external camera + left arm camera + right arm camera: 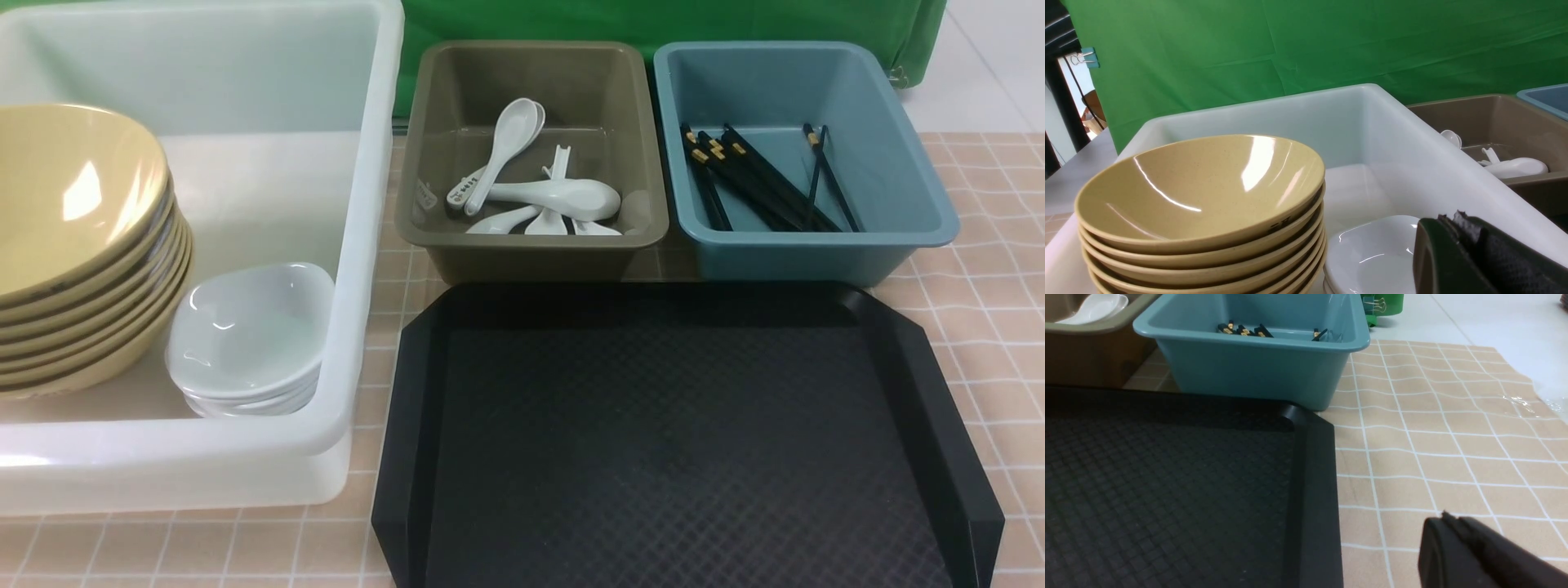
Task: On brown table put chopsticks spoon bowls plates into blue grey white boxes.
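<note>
Black tray [678,441] bare on tabletop [980,327]. Chopsticks [759,175] in blue box [914,188], spoons [539,192] in grey box [441,163], bowls [73,245] w/ dishes [253,335] in white box [359,245]. Left hand [1457,228] closed, right hand [1453,535] closed, both empty.

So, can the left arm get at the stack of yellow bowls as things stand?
Probably yes. The left gripper is shut beside the yellow bowls in the white box; nothing covers them, but it must open first.

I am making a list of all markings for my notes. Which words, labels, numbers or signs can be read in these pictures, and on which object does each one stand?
No text here can be read.
Spoon handle in the grey-brown box: small dark marks, too small to read.
Rim of the top yellow bowl: a dark mark, too blurred to read.
</note>
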{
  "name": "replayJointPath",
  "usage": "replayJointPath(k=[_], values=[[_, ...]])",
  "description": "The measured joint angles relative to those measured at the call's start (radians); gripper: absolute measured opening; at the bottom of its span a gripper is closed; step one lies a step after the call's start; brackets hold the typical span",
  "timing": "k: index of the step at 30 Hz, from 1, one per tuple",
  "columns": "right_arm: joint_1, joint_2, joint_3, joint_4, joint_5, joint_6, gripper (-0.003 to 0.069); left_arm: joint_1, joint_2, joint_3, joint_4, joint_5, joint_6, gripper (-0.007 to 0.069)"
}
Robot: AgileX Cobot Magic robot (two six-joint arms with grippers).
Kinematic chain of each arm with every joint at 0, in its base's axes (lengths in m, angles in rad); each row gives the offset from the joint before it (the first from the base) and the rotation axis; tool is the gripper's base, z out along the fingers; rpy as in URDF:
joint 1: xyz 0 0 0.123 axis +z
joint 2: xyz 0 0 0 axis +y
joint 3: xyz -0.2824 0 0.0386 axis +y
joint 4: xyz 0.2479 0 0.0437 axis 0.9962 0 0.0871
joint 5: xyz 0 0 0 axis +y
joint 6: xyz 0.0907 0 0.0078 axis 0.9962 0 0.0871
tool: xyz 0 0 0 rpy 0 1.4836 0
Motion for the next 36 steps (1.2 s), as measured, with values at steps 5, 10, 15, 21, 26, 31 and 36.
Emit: replayJointPath(k=[5, 10, 15, 21, 26, 31, 36], values=[[0.0, 0.0, 0.0, 0.0, 0.0, 0.0, 0.0058, 0.0, 0.0, 0.0, 0.0, 0.0, 0.0, -0.0007], [0.0, 0.0, 0.0, 0.0, 0.0, 0.0, 0.0064, 0.003, -0.016, 0.037, 0.0, -0.028, 0.0, -0.0007], [-0.001, 0.0, 0.0, 0.003, 0.001, 0.0, 0.007, 0.052, -0.022, 0.147, -0.039, -0.072, -0.064, -0.0007], [-0.001, 0.0, 0.0, 0.003, 0.001, 0.0, 0.0076, 0.052, -0.022, 0.269, -0.056, -0.09, -0.135, -0.0007], [-0.001, 0.0, 0.0, 0.003, 0.001, 0.0, 0.0084, 0.051, -0.022, 0.269, -0.074, 0.006, -0.163, -0.0007], [-0.001, 0.0, 0.0, 0.004, 0.001, 0.0, 0.009, 0.051, -0.022, 0.268, -0.083, 0.014, -0.131, -0.0007], [-0.001, 0.0, 0.0, 0.004, 0.001, 0.0, 0.0096, 0.051, -0.022, 0.268, -0.084, 0.014, -0.1, -0.0007]])
